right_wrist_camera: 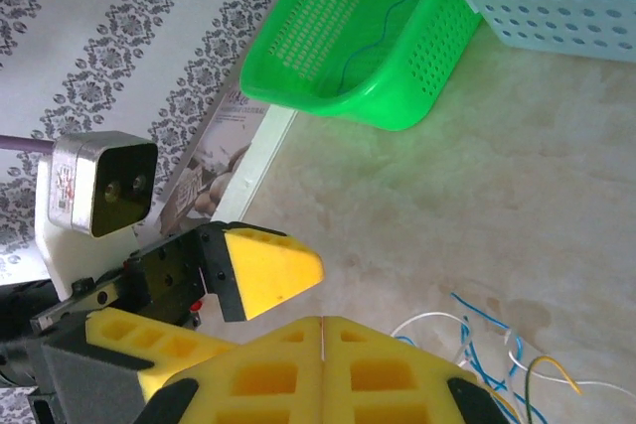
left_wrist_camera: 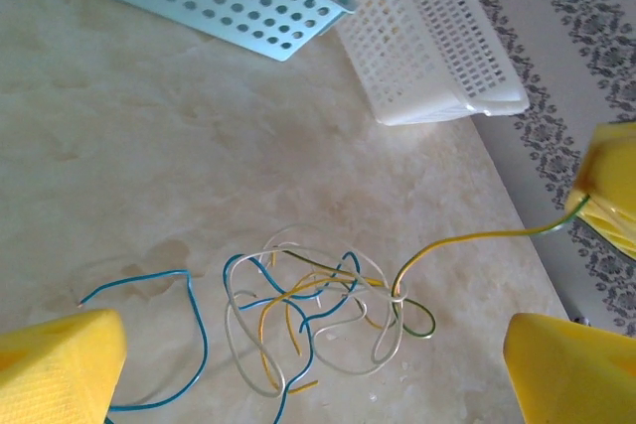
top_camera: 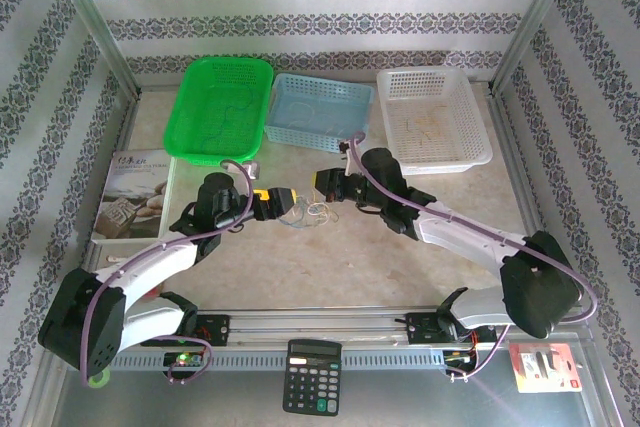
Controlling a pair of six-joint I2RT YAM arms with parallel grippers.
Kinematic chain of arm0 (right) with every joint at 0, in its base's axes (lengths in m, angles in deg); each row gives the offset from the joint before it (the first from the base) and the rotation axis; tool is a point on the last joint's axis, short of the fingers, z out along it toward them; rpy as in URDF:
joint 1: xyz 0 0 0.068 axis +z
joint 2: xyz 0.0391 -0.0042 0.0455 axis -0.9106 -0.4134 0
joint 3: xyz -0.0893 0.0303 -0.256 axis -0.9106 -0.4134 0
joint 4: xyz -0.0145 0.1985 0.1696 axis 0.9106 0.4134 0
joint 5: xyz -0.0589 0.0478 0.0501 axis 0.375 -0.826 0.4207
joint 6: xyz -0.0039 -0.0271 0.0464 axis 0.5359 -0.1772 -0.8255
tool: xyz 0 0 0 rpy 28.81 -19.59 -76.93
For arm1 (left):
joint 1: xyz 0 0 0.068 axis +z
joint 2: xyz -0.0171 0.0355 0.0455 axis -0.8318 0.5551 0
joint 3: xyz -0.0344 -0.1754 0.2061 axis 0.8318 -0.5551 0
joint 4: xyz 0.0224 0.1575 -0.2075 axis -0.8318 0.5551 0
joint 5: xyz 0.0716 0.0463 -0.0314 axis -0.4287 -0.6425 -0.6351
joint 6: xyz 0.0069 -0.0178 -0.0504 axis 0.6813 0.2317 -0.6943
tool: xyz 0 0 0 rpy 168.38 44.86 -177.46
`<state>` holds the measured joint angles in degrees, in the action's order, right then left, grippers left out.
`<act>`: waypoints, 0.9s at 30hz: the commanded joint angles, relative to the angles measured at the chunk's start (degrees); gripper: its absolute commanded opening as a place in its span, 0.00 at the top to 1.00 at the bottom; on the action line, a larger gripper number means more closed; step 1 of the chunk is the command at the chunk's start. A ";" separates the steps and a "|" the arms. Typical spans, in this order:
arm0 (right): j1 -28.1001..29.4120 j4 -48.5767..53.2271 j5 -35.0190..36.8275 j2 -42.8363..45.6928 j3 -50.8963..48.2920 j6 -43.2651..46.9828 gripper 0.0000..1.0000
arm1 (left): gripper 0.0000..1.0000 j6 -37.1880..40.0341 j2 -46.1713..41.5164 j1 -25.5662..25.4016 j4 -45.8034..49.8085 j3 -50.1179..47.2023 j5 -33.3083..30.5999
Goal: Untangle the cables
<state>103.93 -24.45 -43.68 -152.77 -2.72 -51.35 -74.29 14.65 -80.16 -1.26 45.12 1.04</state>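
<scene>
The cables [top_camera: 306, 212] are a small tangle of blue, whitish, yellow and green wires lying on the table between my two grippers. My left gripper [top_camera: 283, 201] is open just left of it; in the left wrist view its gripper [left_wrist_camera: 316, 372] straddles the cables [left_wrist_camera: 308, 310] with nothing pinched. My right gripper [top_camera: 322, 182] is shut, its pads [right_wrist_camera: 298, 345] pressed together. A yellow-green wire [left_wrist_camera: 477, 240] rises from the tangle into that gripper's yellow tip [left_wrist_camera: 608, 186]. Loose wire ends [right_wrist_camera: 497, 345] lie beside the shut jaws.
At the back stand a green basket [top_camera: 200, 77] with a thin wire inside, a blue basket [top_camera: 320, 112] and a white basket [top_camera: 432, 117]. A book [top_camera: 130, 197] lies at the left. A calculator [top_camera: 311, 375] and a red packet [top_camera: 545, 367] sit at the near edge.
</scene>
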 commanded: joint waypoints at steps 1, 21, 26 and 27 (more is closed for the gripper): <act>-0.38 -1.95 -0.55 1.05 2.11 -1.69 1.00 | 0.04 3.31 1.18 -0.39 -6.43 -0.41 3.33; 1.65 -3.57 0.59 0.29 3.28 -3.65 1.00 | 0.07 5.50 13.82 -5.80 -14.21 5.38 1.99; 2.37 -3.95 0.38 -0.18 4.04 -4.15 1.00 | 0.11 5.26 16.59 -6.57 -15.80 6.14 1.05; 2.40 -4.06 0.37 -0.13 4.23 -4.41 1.00 | 0.15 5.28 17.13 -6.60 -16.11 6.10 0.77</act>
<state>105.61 -26.16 -43.46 -152.79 -0.63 -54.58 -69.84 30.43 -85.93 -13.41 49.93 2.57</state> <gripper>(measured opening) 0.053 0.870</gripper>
